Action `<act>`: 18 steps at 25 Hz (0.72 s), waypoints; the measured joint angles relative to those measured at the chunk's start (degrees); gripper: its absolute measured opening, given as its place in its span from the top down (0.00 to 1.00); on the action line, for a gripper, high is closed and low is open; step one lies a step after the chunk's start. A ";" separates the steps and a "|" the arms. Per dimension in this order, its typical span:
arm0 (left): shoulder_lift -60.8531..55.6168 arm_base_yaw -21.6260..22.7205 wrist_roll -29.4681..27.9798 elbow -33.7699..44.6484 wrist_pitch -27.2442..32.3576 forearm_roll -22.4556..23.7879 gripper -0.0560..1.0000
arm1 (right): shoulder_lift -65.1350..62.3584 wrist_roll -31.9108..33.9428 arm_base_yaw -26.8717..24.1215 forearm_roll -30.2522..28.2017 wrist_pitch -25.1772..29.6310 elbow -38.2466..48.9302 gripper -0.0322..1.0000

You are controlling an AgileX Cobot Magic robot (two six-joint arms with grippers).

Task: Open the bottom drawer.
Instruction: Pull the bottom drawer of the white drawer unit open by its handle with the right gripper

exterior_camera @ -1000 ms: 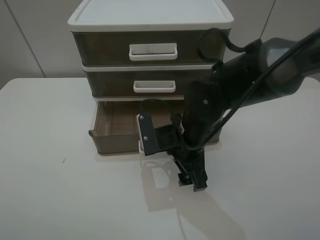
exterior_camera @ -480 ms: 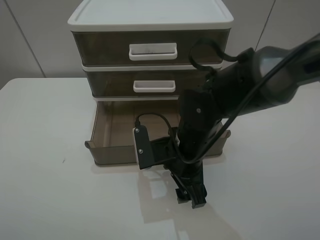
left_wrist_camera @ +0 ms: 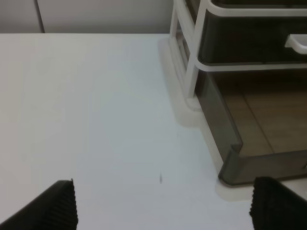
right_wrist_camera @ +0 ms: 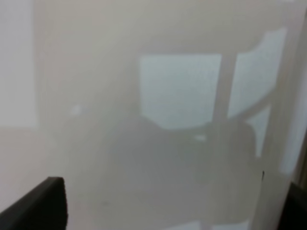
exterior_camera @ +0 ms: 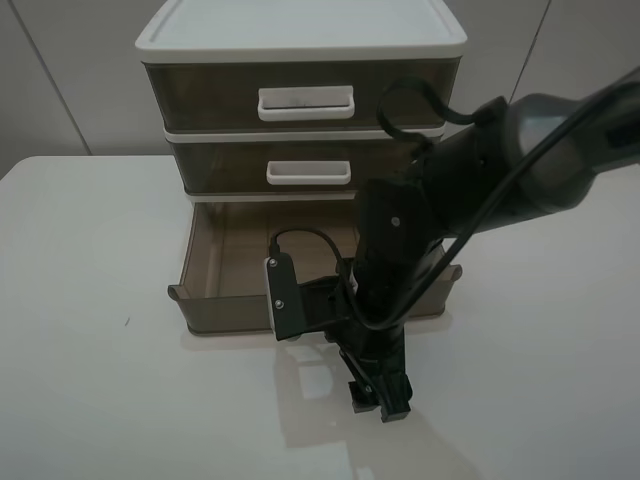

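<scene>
Right gripper (exterior_camera: 384,392) fingers spread, empty, pointing down at the table (exterior_camera: 120,400) just in front of the bottom drawer (exterior_camera: 225,313). Left gripper (left_wrist_camera: 168,211) also spread, empty, well away from the drawer. Drawer sticks well out of the cabinet (exterior_camera: 300,40).

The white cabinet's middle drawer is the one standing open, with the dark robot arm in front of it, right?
Not quite. The open one is the bottom drawer, not the middle drawer, which is shut. The exterior high view shows it, with the dark robot arm in front of it, as you said.
</scene>
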 joint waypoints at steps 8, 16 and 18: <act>0.00 0.00 0.00 0.00 0.00 0.00 0.24 | 0.00 0.12 0.20 0.37 1.22 0.00 0.21; 0.00 0.00 0.00 0.00 0.00 0.00 0.24 | -0.07 0.35 1.15 0.40 2.24 0.00 0.21; 0.00 0.00 0.00 0.00 0.00 0.00 0.24 | -0.26 0.39 1.17 0.40 2.51 0.00 0.21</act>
